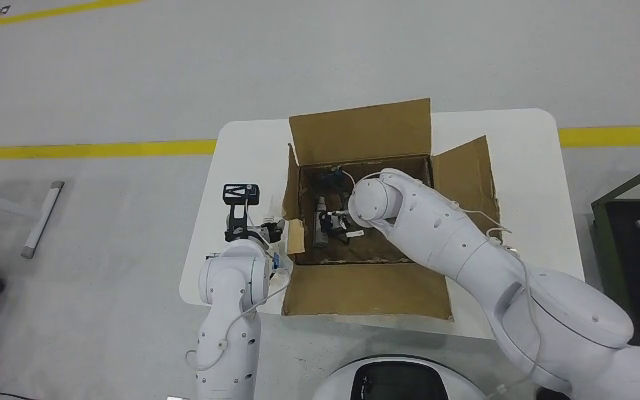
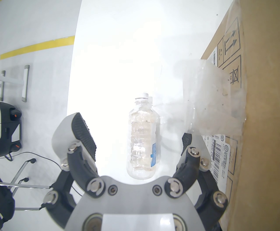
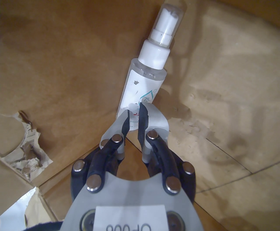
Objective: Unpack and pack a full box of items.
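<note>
Box [image 1: 365, 290] holds spray bottle [image 3: 142, 87], right gripper [image 3: 133, 119] narrow beside it; left gripper [image 2: 132, 128] wide near water bottle [image 2: 142, 140]

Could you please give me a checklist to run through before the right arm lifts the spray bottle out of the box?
1. Right gripper closed on the spray bottle: not yet, it is nearly closed in front of the bottle's lower end.
2. Cap on the spray bottle: ok, a clear cap covers the nozzle.
3. Box open for the lift: ok, its flaps are folded outward.
4. Left gripper free to help: ok, open and holding nothing.
5. Clear bottle out of the way: ok, on the table outside the box wall.
6. Grip firm enough to hold: not yet, the bottle is not gripped.
</note>
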`<state>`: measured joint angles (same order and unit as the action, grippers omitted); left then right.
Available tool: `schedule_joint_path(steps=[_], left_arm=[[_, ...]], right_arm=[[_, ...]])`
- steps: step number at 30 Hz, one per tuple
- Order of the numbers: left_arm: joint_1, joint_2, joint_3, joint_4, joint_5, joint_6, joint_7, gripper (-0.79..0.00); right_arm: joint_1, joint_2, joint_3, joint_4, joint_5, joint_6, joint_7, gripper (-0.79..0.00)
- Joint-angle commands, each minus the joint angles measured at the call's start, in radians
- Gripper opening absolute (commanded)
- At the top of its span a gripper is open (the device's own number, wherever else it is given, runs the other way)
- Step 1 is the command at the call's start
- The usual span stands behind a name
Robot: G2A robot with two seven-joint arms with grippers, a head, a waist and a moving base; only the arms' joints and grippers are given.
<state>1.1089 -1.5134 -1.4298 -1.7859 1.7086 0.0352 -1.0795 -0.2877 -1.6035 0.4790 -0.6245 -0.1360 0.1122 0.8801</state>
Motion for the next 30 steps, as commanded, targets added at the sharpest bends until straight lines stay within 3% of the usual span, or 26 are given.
schedule_joint_path(steps=[1, 8, 13, 19, 30], left_arm=[[0.0, 0.0, 0.0, 0.0, 0.0, 0.0, 0.0, 0.0], [0.0, 0.0, 0.0, 0.0, 0.0, 0.0, 0.0, 0.0], [0.0, 0.0, 0.0, 0.0, 0.0, 0.0, 0.0, 0.0], [0.0, 0.0, 0.0, 0.0, 0.0, 0.0, 0.0, 0.0], [0.0, 0.0, 0.0, 0.0, 0.0, 0.0, 0.0, 0.0]], right_arm=[[-0.001, 0.001, 0.005, -0.005, -0.008, 0.002, 0.001, -0.785], [-0.003, 0.025, 0.029, -0.038, -0.075, 0.058, 0.032, -0.785], [-0.032, 0.052, 0.071, -0.138, -0.1, 0.053, 0.005, -0.785], [-0.099, 0.076, 0.113, -0.277, -0.146, 0.086, -0.081, -0.785], [-0.23, 0.087, 0.18, -0.318, -0.119, 0.077, -0.22, -0.785]])
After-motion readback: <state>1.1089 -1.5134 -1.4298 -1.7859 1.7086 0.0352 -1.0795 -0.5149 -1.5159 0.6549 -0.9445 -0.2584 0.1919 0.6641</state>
